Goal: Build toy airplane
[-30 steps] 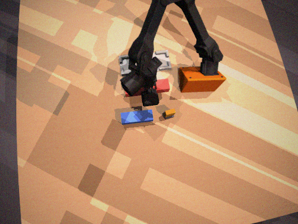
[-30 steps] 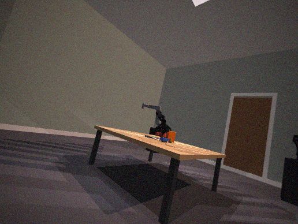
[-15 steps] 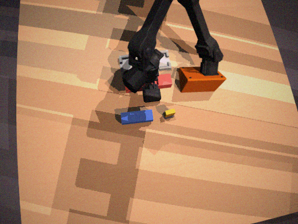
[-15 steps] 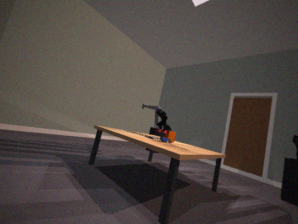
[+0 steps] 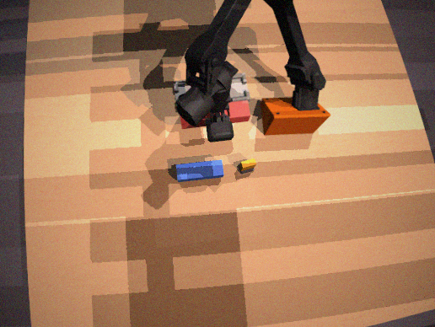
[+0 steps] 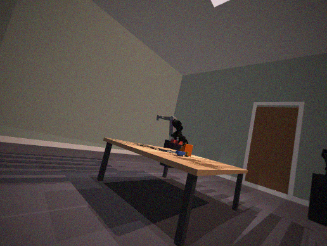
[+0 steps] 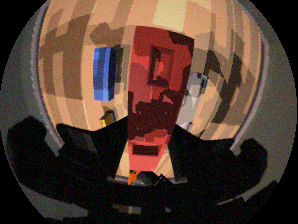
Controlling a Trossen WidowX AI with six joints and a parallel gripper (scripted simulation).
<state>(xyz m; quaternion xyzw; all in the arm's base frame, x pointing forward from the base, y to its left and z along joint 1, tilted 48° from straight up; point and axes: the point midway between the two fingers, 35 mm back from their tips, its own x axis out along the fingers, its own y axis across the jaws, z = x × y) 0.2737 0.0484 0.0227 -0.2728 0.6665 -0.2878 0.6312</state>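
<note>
The red fuselage (image 5: 239, 111) (image 6: 176, 142) (image 7: 142, 70) is between the fingers of my gripper (image 5: 219, 117) (image 7: 148, 119), which is shut on it. It is held above the table, with its two sockets facing the wrist camera. The grey cradle (image 5: 242, 89) (image 7: 199, 82) lies beyond the fuselage in the top view, partly hidden by the arm. The blue wing (image 5: 199, 170) (image 6: 180, 153) (image 7: 104, 75) lies on the table on the opposite side from the cradle. The small yellow tail fin (image 5: 248, 165) (image 7: 106, 120) lies near one end of the wing.
An orange block (image 5: 292, 122) (image 6: 187, 149) stands right of the fuselage in the top view, with a black jointed structure (image 5: 305, 73) rising from it. Striped shadows cross the wooden table (image 5: 316, 253) (image 6: 152, 155).
</note>
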